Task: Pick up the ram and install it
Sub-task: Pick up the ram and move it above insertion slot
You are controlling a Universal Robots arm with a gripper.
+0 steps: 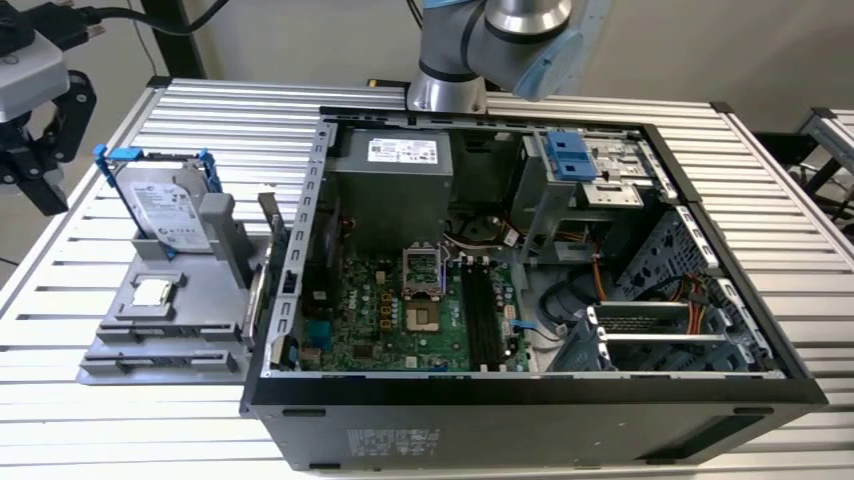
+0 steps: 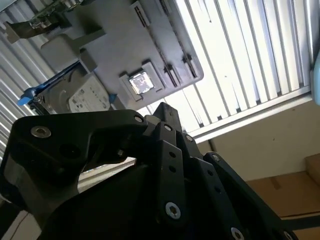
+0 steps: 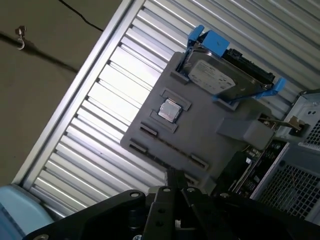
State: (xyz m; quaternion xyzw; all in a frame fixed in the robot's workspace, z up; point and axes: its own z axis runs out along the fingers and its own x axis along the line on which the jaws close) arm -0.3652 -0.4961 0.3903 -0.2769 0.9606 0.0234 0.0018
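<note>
— Gripper (image 3: pixel 175 184) links, black and bolted, sit closest to both wrist cameras. What do you have beyond them?

— Straight ahead of the gripper's tip I see one gray holder (image 3: pixel 200 135) lying on the slatted metal table (image 3: pixel 100 130). I count three things on it: one hard drive (image 3: pixel 220 80), one small square silver chip (image 3: pixel 169 110) and one expansion card.

— How do they lie from the tool?

— The chip is nearest the tip, flat in a recess. The hard drive, in its blue frame, stands on edge behind the chip, at the holder's end far from the tip. The card is a single green board with a metal bracket. It stands on edge along the side of the holder turned away from the gripper, just beside the case (image 1: pixel 534 300).

— Is the gripper on the card?

— No, it is well apart from it. In the exterior view it hangs out past the table's edge, and the hard drive is the closest of the three to it.

— Open or closed?

— Closed.

— And the computer?

— I count one case, lying open with one motherboard (image 1: pixel 414 310) facing up. It sits beyond the holder from the gripper. The one arm's base (image 1: pixel 447 90) stands behind it.
</note>
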